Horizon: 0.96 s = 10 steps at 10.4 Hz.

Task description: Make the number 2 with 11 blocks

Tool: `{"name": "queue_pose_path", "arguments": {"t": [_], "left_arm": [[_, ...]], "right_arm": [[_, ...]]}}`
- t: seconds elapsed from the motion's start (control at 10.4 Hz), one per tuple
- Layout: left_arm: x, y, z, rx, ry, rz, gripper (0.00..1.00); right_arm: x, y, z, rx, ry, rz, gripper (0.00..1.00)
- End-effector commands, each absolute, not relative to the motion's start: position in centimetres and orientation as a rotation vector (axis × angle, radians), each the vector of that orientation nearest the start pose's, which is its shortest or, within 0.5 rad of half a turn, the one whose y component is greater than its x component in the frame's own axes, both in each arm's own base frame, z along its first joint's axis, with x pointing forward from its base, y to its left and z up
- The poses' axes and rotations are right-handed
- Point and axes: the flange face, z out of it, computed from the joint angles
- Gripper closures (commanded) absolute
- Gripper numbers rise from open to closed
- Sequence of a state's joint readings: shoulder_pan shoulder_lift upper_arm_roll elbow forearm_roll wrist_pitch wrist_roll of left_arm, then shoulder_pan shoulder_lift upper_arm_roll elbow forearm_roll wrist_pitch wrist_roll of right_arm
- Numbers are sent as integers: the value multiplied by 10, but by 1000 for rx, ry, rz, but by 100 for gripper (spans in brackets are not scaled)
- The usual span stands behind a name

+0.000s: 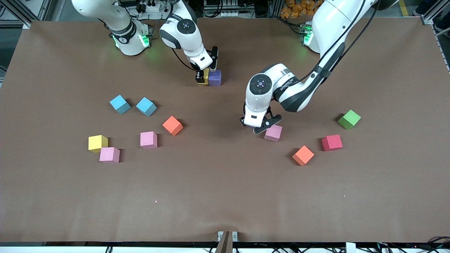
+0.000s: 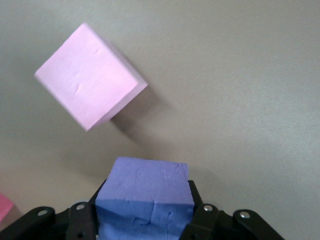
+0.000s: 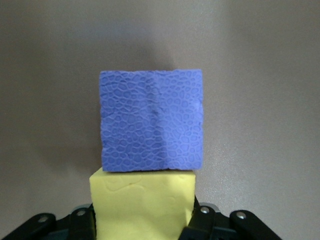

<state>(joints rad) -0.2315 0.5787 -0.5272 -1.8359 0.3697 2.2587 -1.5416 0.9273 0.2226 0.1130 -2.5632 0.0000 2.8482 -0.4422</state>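
My right gripper (image 1: pixel 204 78) is shut on a yellow cube (image 3: pixel 142 205) and holds it against a purple cube (image 1: pixel 215 77) on the table near the robots' bases; the two touch in the right wrist view (image 3: pixel 152 120). My left gripper (image 1: pixel 256 126) is low near the table's middle, shut on a second purple cube (image 2: pixel 143 197), close beside a pink cube (image 1: pixel 273 133), which also shows in the left wrist view (image 2: pixel 90 82). Loose blocks lie nearer the camera: orange (image 1: pixel 172 125), pink (image 1: pixel 148 139), yellow (image 1: pixel 97 143), pink (image 1: pixel 109 155), orange (image 1: pixel 303 155), red (image 1: pixel 332 142), green (image 1: pixel 349 119).
Two light blue cubes (image 1: pixel 120 104) (image 1: pixel 146 106) sit side by side toward the right arm's end. The brown table (image 1: pixel 225 196) has a wide bare strip along the edge nearest the camera.
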Motion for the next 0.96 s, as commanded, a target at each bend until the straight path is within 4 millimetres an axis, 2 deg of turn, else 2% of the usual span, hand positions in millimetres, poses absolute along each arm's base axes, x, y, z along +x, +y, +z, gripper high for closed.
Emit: {"name": "queue_pose_path", "arguments": {"t": [0.0,0.29,0.38,0.48,0.58,0.77,0.86], "left_arm": [[470,-416,248,-2836,-1167,57,87],[448,-417,233,-2714,-1354,133,88],[446,-415,233,-2693,-1387,140,88],[442,-414,232,-2673,-1414,153,88],[438,-414,230,-2650,-1445,168,88],[430,-415,229,-2600,-1533,162,88],[421,-414,229,-2590,-1573,151,88]], "right_arm": [[229,401,190,-2297,-2073,-89,49],[230,403,189,-2297,-2070,-88,43],[230,403,188,-2298,-2071,-86,36],[231,403,188,-2298,-2071,-86,6],[231,403,188,-2300,-2069,-86,0],[232,403,193,-2306,-2063,-89,0],[234,403,205,-2304,-2066,-99,0]]}}
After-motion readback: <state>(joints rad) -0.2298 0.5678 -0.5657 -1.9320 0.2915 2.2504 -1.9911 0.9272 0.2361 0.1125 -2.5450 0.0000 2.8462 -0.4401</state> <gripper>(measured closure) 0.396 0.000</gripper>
